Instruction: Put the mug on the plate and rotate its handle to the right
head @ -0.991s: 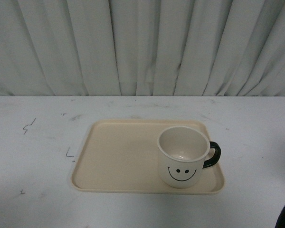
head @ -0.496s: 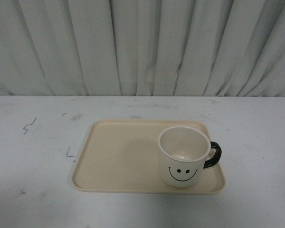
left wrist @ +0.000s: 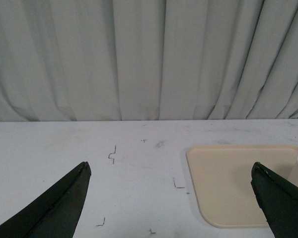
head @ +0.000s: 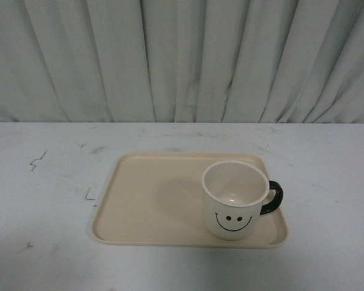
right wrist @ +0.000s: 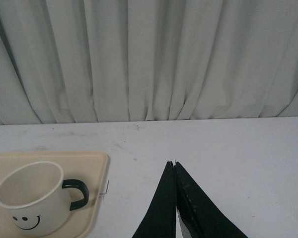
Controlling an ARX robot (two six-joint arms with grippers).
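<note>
So from where I'm sitting, the mug (head: 235, 200) already stands upright on the plate (head: 151, 203), tucked into the plate's near right corner, smiley face toward the robot. The handle (head: 273, 197) sticks out to the right, over the plate's right rim. Judging by that, both halves of the job look done and nothing obvious is left to move.

If a nudge were still needed, the relation that matters is this: the mug lies off to the left of the right pincer (right wrist: 175, 166), with the handle on the side nearest it and a strip of bare worktop (head: 327, 182) between them. The loop runs out sideways toward that arm, so the right arm is clearly the closer one. The left pincer (left wrist: 171, 178) sits well away over the left part of the worktop, beyond the plate's far end.

Pincer states: the right one has its 2 fingers pressed together, tips meeting, nothing between them. The left one has its fingers spread wide apart, empty.

View differences: the front view shows the whole plate and mug but neither arm at all. The right wrist view gives me the handle side-on and the gap to the pincer. The left wrist view catches the plate's left end and just a sliver of the mug rim at the picture edge.
</note>
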